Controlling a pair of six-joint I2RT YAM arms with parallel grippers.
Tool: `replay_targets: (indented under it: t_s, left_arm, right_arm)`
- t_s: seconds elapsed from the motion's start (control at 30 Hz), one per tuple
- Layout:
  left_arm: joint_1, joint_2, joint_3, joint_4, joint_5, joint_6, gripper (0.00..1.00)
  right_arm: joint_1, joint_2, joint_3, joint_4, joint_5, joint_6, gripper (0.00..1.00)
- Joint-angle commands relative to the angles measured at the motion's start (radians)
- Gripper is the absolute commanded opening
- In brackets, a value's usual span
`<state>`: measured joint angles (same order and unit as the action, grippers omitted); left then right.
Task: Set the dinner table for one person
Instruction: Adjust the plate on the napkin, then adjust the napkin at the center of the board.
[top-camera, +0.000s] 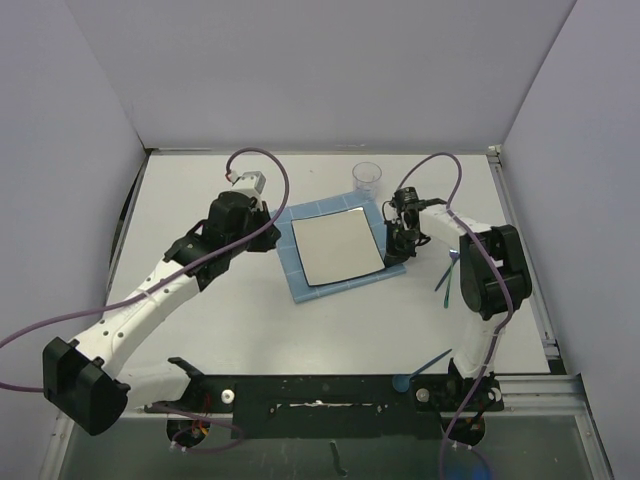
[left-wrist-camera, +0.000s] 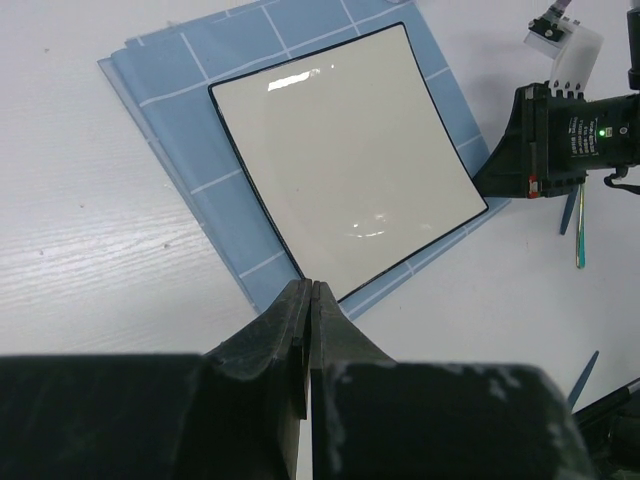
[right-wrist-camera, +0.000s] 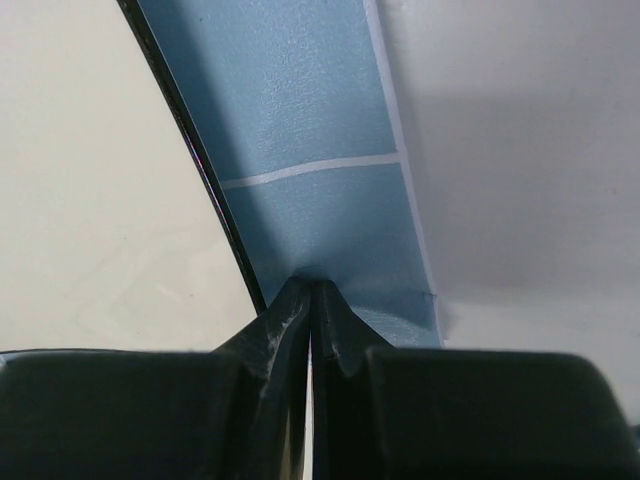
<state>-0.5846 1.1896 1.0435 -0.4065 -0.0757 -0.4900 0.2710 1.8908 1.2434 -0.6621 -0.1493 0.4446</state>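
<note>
The white dinner table carries a blue grid placemat with a square white dark-rimmed plate on it. My left gripper is shut and empty; in the left wrist view it hovers by the corner of the placemat, with the plate beyond. My right gripper is at the mat's right edge. In the right wrist view it is shut, its tips down on the blue margin of the placemat just beside the plate's rim.
A clear plastic cup stands behind the mat. Thin blue-green cutlery lies to the right of the mat, under the right arm. Another blue utensil lies near the right arm's base. White walls enclose the table.
</note>
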Motion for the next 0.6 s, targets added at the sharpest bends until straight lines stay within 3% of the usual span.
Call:
replay_targets:
  t_s: [0.0,0.57]
  left_arm:
    - [0.029,0.022,0.056,0.038,0.045,-0.007,0.00]
    - [0.091,-0.043,0.036,0.013,0.090,-0.013,0.00]
  right_arm:
    - [0.043,0.005,-0.044,0.031,-0.005,0.006,0.00]
    - [0.181,-0.050,-0.120,0.013,0.036,0.050,0.00]
